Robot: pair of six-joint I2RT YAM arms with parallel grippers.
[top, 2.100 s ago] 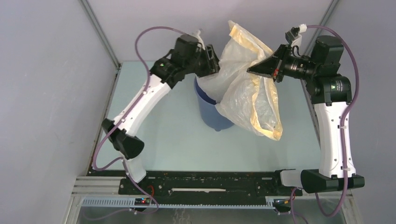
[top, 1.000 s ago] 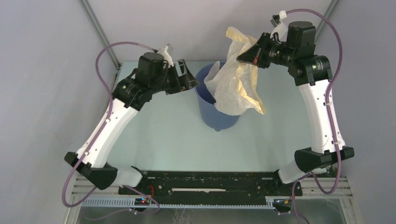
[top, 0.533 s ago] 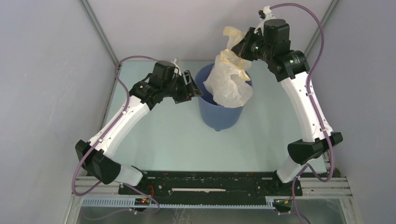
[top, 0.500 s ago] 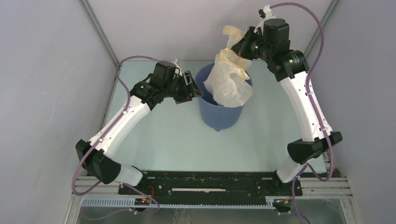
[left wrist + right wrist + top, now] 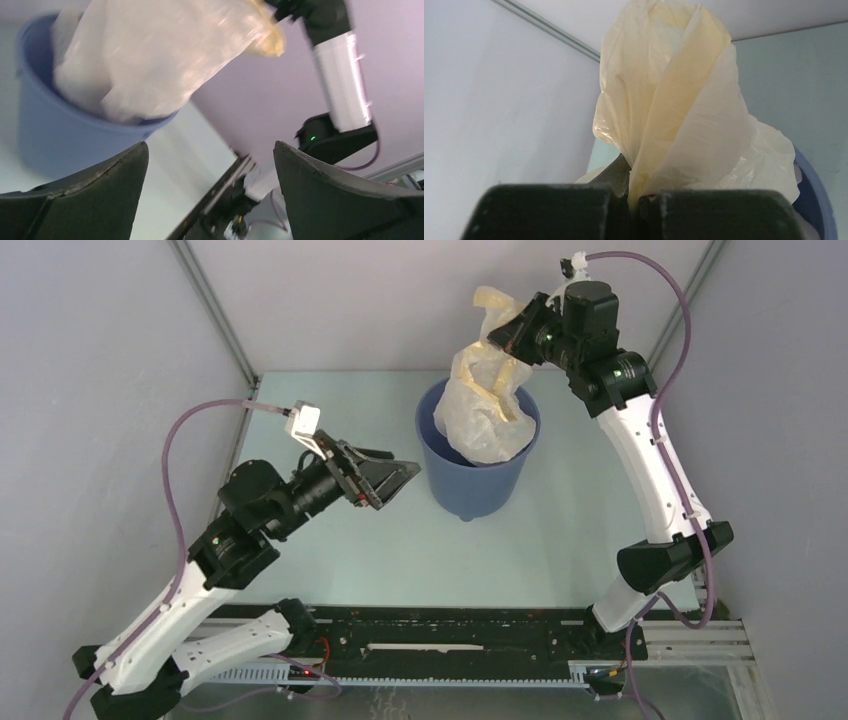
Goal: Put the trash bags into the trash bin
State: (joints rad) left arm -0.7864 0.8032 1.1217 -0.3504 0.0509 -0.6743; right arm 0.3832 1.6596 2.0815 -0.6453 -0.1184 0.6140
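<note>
The blue trash bin (image 5: 476,485) stands upright at the table's middle back. The pale yellowish trash bag (image 5: 485,415) hangs into its mouth, bunched, with its top sticking up above the rim. My right gripper (image 5: 508,338) is shut on the bag's upper yellow-banded edge above the bin's far side; in the right wrist view the bag (image 5: 674,115) is pinched between the jaws. My left gripper (image 5: 392,478) is open and empty, left of the bin and apart from it. In the left wrist view the bin (image 5: 55,135) and bag (image 5: 150,55) lie ahead.
Grey walls close in the table on the left, back and right. A black rail (image 5: 440,635) runs along the near edge between the arm bases. The pale green table top (image 5: 400,550) lies in front of the bin.
My left arm has pulled back from the bin's left rim toward the near left, its gripper open. My right gripper holds the bag over the bin, and more of the bag sits inside.
</note>
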